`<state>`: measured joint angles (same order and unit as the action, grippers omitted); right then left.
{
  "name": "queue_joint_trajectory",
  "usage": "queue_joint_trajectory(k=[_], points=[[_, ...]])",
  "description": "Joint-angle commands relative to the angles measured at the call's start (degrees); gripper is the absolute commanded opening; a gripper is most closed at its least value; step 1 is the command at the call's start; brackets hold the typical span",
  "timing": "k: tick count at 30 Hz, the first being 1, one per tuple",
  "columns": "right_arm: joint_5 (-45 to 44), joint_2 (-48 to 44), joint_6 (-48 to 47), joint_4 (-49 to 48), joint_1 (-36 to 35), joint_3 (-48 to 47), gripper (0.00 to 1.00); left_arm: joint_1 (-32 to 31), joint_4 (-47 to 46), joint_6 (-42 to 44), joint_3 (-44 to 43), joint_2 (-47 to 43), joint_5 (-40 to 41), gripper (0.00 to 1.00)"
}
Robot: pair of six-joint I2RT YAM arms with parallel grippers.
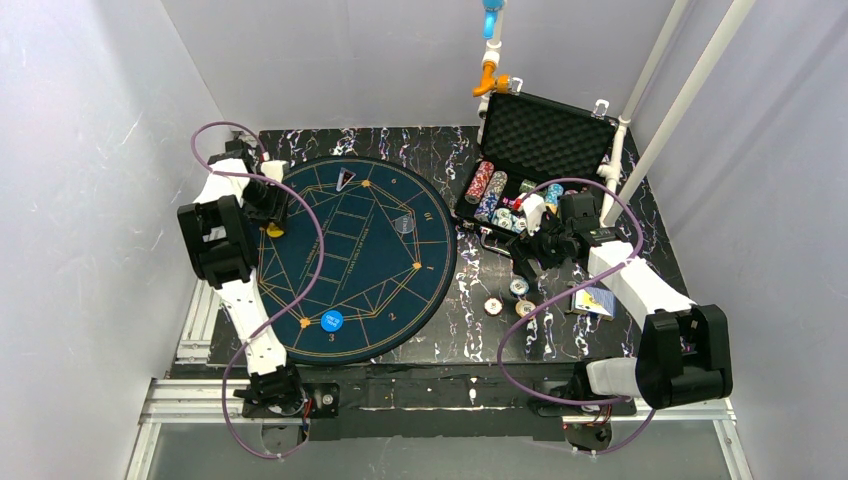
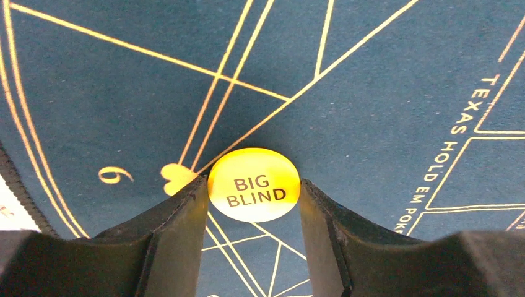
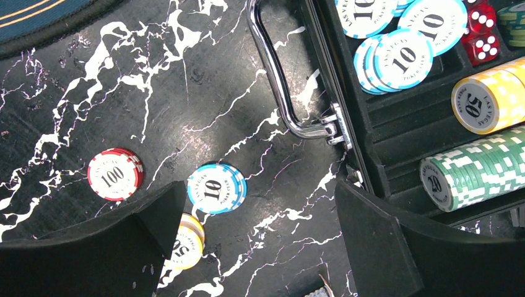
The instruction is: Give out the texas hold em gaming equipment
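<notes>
Black with white veins is the table (image 1: 450, 340) on which everything is laid. At its near left, a blue button disc (image 1: 331, 321) is seen lying flat on the round dark-blue mat (image 1: 380, 270), close to the mat's near rim. At the near right, a small pile of playing cards (image 1: 596, 301) is placed on the bare table, just beside the right arm.

Between the mat and the cards, small stacks of chips are standing on the table: a red stack (image 3: 115, 174) marked 100, a blue stack (image 3: 216, 188) marked 10, and a yellow stack (image 3: 186, 244) that is partly hidden behind one finger. The right gripper (image 3: 260, 204) is held over them with its jaws spread wide, and nothing is grasped. The chrome handle (image 3: 278, 80) of the case is seen just beyond it.

Farther, at the left side of the mat, the yellow button disc (image 2: 254, 167), printed BIG BLIND, is clamped at its edges by the left gripper (image 2: 253, 189), next to a gold heart mark. It cannot be told whether the disc is resting on the mat or is lifted slightly.

At the far right, the black case (image 1: 545, 135) is standing open, its foam-lined lid raised. In its compartments are kept light-blue chips (image 3: 402, 59), a yellow stack (image 3: 495, 99), a green stack (image 3: 477, 176) and red dice (image 3: 483, 31).
</notes>
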<state>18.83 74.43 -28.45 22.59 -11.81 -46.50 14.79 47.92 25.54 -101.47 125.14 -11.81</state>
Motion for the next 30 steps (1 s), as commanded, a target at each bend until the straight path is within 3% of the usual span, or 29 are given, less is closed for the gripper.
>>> queue_joint_trajectory(k=[1,7,12,23,25,30], points=[[0.8,0.1,0.3,-0.1,-0.1,-2.3,1.00,1.1,-0.9,0.9,0.5,-3.0,3.8,0.30],[0.8,-0.1,0.2,-0.1,-0.2,-2.4,1.00,1.1,-1.1,1.6,0.5,-2.5,4.8,0.32],[0.6,-0.1,0.3,-0.1,-0.1,-2.4,1.00,1.1,-1.2,1.8,0.8,-1.8,4.5,0.40],[0.9,-0.5,0.2,-0.2,-0.1,-2.3,1.00,1.0,-1.3,1.4,1.7,-4.5,4.3,0.82],[0.9,-0.8,0.2,-0.3,-0.1,-2.2,1.00,1.0,-1.4,1.2,1.9,-5.6,3.9,0.97],[1.1,-1.7,0.1,-0.4,-0.2,-2.1,1.00,1.1,-1.3,1.3,2.8,-10.2,0.5,0.98]])
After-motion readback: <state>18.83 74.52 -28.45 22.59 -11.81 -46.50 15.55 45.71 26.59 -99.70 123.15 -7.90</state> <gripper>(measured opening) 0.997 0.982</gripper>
